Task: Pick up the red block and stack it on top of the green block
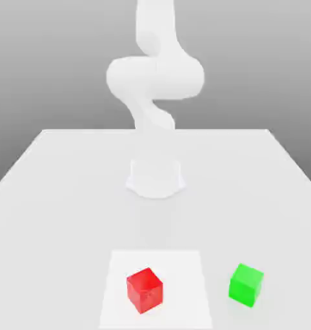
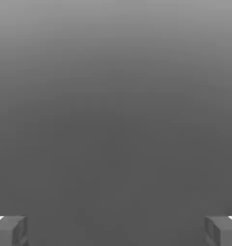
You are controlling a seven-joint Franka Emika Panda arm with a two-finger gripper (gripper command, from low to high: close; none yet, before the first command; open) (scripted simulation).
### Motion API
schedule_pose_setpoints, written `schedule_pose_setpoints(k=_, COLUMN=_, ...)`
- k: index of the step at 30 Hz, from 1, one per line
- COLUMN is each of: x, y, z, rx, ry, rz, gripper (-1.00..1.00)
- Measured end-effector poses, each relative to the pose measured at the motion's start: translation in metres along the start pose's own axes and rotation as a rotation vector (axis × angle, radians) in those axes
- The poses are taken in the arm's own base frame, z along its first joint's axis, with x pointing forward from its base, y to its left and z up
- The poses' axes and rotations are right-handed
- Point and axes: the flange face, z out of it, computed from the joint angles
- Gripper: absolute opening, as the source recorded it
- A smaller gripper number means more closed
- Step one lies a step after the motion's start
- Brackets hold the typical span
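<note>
1. Counted two blocks in all in the exterior view: one red, one green.
2. Found the one red block (image 1: 144, 291) at the bottom of the frame, just to the exterior view's left of centre, resting on a white square (image 1: 187, 290).
3. Saw the red block turned at an angle, with one upright edge towards the viewer and three faces in sight: one top, two sides.
4. Spotted the one green block (image 1: 246, 285) at lower right of the frame, resting directly on the desk (image 1: 242, 193), beside the white square and apart from it.
5. Noted a clear gap between the two blocks, both at much the same height in the frame, and a turned stance for the green one too.
6. Counted one white square, spread flat on the one pale desk and running down to the bottom edge of the frame.
7. Made out one white arm (image 1: 155, 77) at upper centre, rising from one base (image 1: 155, 179) near the middle of the frame, bending midway and running out past the top edge.
8. Saw one pincer (image 2: 116, 231) in the hand view, standing wide, with two fingers (image 2: 11, 232) well apart and plain dark grey between.
9. Noticed a grey backdrop (image 1: 48, 71) behind the arm and beyond the desk's far edge, darker lower down.
</note>
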Motion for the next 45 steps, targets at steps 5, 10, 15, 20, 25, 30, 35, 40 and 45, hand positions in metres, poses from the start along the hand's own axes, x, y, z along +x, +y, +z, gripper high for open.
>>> schedule_pose_setpoints(k=5, x=-0.011, y=0.022, z=0.112, rx=-0.060, ry=-0.165, rz=-0.099, gripper=0.00)
schedule_pose_setpoints(k=10, x=-0.043, y=0.055, z=0.210, rx=-0.128, ry=-0.310, rz=-0.199, gripper=0.00)
schedule_pose_setpoints(k=15, x=-0.088, y=0.100, z=0.291, rx=-0.209, ry=-0.440, rz=-0.305, gripper=0.00)
schedule_pose_setpoints(k=20, x=-0.138, y=0.155, z=0.352, rx=-0.302, ry=-0.556, rz=-0.421, gripper=0.00)
schedule_pose_setpoints(k=25, x=-0.175, y=0.204, z=0.395, rx=-0.368, ry=-0.621, rz=-0.501, gripper=0.00)
schedule_pose_setpoints(k=30, x=-0.197, y=0.227, z=0.427, rx=-0.372, ry=-0.626, rz=-0.503, gripper=-1.00)
schedule_pose_setpoints(k=35, x=-0.199, y=0.229, z=0.430, rx=-0.373, ry=-0.628, rz=-0.503, gripper=-1.00)
schedule_pose_setpoints(k=40, x=-0.178, y=0.208, z=0.398, rx=-0.372, ry=-0.626, rz=-0.505, gripper=-1.00)
schedule_pose_setpoints(k=45, x=-0.206, y=0.148, z=0.376, rx=-0.283, ry=-0.687, rz=-0.764, gripper=-1.00)
